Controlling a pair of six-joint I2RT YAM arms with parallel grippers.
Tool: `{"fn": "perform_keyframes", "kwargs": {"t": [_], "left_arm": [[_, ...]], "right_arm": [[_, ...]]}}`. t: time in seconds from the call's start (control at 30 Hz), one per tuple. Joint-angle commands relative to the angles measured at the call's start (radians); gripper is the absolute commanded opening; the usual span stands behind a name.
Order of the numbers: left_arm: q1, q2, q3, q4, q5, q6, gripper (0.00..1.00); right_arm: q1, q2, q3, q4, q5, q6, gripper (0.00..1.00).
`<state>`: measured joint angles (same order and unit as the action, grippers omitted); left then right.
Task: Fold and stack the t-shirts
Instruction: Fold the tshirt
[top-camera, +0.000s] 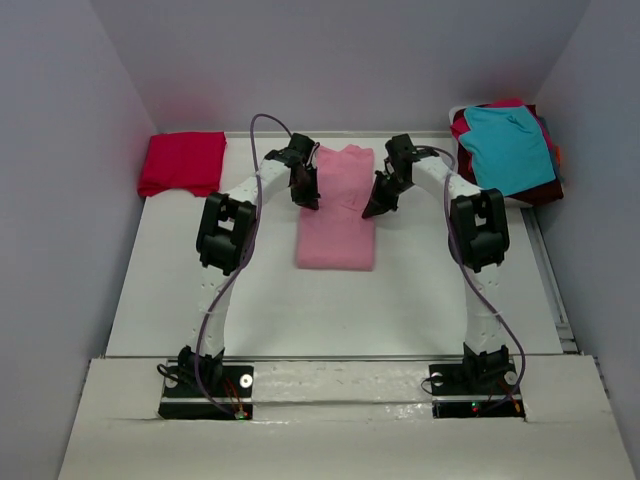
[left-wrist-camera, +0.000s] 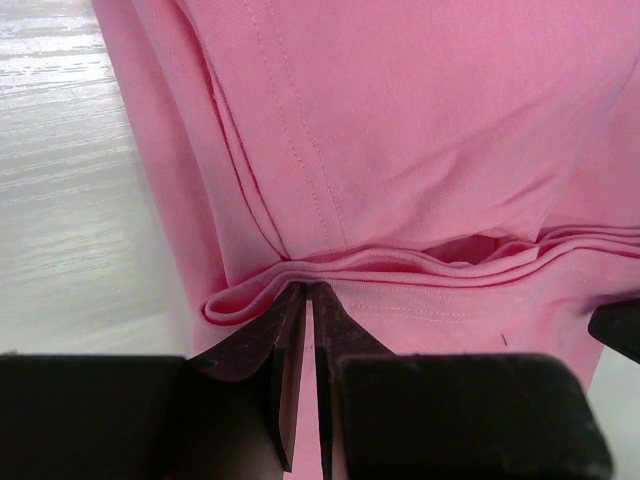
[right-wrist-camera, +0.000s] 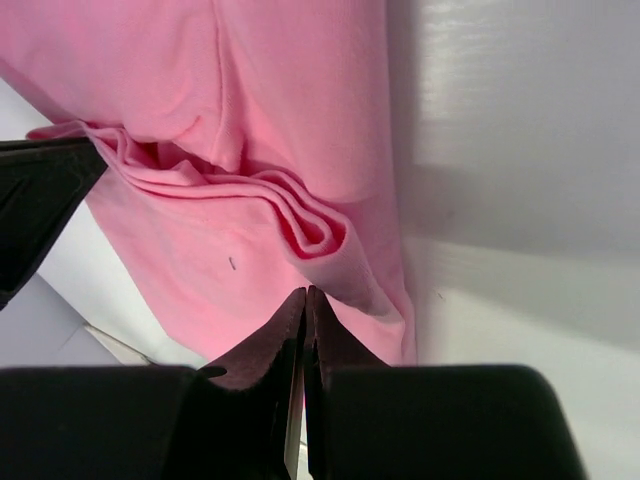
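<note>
At the table's (top-camera: 300, 310) ten o'clock corner lies a crimson red t-shirt (top-camera: 182, 163), folded flat. It looks parked there as the base of the stack.

The left gripper (top-camera: 311, 203) sits at the nine o'clock edge of the light pink t-shirt (top-camera: 337, 238). Its jaws are drawn to a thin slit with pink cloth in it, apparently clamped on a layered fold.

The pink t-shirt lies mid-table toward twelve o'clock as a long narrow strip. Its sides are already turned in, and a crosswise ridge of cloth is bunched between the two grippers, so a lengthwise fold seems to be under way.

The right gripper (top-camera: 376, 212), at the three o'clock edge, has its jaws pressed together with the tips on the pink cloth. I cannot tell whether a layer is pinched.

At two o'clock a teal t-shirt (top-camera: 508, 148) tops a loose pile over a maroon t-shirt (top-camera: 540, 192), both unfolded.
</note>
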<state>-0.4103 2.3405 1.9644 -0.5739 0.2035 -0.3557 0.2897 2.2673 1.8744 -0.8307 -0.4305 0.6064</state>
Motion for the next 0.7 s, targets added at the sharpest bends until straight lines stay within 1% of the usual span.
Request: {"fn": "perform_keyframes", "kwargs": {"t": [0.0, 0.13, 0.33, 0.67], "left_arm": [[0.007, 0.009, 0.039, -0.006, -0.009, 0.015, 0.21], [0.007, 0.013, 0.041, -0.009, -0.006, 0.015, 0.21], [0.007, 0.01, 0.034, -0.011, -0.007, 0.02, 0.21], [0.007, 0.002, 0.018, -0.014, -0.01, 0.031, 0.21]], "right_arm": [[0.008, 0.044, 0.087, -0.024, -0.011, -0.005, 0.09], [0.008, 0.084, 0.097, 0.002, -0.013, -0.002, 0.09], [0.008, 0.168, 0.153, 0.004, -0.007, -0.007, 0.08], [-0.011, 0.164, 0.203, -0.007, 0.052, -0.002, 0.08]]}}
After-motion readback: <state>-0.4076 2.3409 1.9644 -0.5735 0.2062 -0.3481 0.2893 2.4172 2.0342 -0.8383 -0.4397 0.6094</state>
